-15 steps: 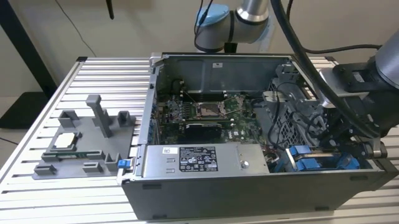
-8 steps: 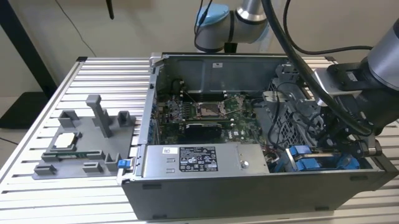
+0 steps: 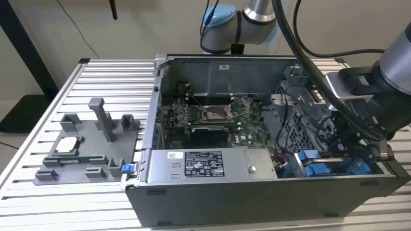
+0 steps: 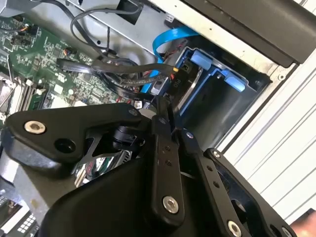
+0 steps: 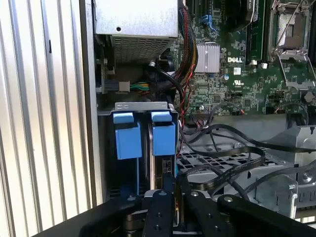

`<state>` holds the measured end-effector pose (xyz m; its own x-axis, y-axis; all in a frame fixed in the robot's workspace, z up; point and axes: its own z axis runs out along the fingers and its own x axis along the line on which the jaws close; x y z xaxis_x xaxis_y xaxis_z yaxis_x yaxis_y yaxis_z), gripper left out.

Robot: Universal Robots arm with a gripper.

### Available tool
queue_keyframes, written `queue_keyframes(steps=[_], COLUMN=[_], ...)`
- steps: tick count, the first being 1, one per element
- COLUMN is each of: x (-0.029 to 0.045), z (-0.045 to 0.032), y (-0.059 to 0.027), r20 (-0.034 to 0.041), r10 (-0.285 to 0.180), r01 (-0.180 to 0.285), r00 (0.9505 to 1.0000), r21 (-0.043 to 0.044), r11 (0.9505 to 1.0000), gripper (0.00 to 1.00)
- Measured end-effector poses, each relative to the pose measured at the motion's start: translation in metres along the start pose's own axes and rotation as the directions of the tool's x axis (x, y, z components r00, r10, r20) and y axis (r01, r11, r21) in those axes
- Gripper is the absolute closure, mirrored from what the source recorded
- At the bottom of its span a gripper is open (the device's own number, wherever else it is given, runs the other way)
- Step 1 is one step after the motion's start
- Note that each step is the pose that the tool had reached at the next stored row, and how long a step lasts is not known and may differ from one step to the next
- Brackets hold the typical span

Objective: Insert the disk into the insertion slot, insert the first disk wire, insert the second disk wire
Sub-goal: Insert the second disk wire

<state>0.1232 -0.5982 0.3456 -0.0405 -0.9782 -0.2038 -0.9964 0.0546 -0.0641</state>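
The disk (image 5: pixel 159 170) sits edge-on inside the insertion slot (image 5: pixel 143 105), a grey metal bay with blue tabs (image 5: pixel 163 136) in the open computer case. In the second wrist view the slot (image 4: pixel 213 106) shows the disk's silver end (image 4: pixel 190 85). A black wire bundle (image 4: pixel 118 69) reaches the disk's end. My gripper (image 4: pixel 164 103) hangs just off that end with its black fingers closed. In the first wrist view the gripper (image 5: pixel 175 183) is over the disk's edge. In the exterior view it (image 3: pixel 359 151) is low in the case at that view's right.
The green motherboard (image 3: pixel 212 113) fills the case floor. A silver box with a white sticker (image 3: pixel 205 166) lies along the front wall. Loose black cables (image 5: pixel 232 158) cross beside the bay. A grey fixture with posts (image 3: pixel 90 144) stands on the slatted table (image 3: pixel 38 192) at the exterior view's left.
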Motion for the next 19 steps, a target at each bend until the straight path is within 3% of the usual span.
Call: queue_keyframes(steps=[10,19], x=[-0.0014,-0.0017], z=[0.0032,0.0052], y=[0.0001,-0.0006], r20=[-0.0075,-0.0079], r10=[-0.001,-0.001], r01=[0.001,0.001], r00=[1.0000,1.0000], r21=[0.0003,0.0003], r11=[1.0000,1.0000], gripper=[1.00,1.00])
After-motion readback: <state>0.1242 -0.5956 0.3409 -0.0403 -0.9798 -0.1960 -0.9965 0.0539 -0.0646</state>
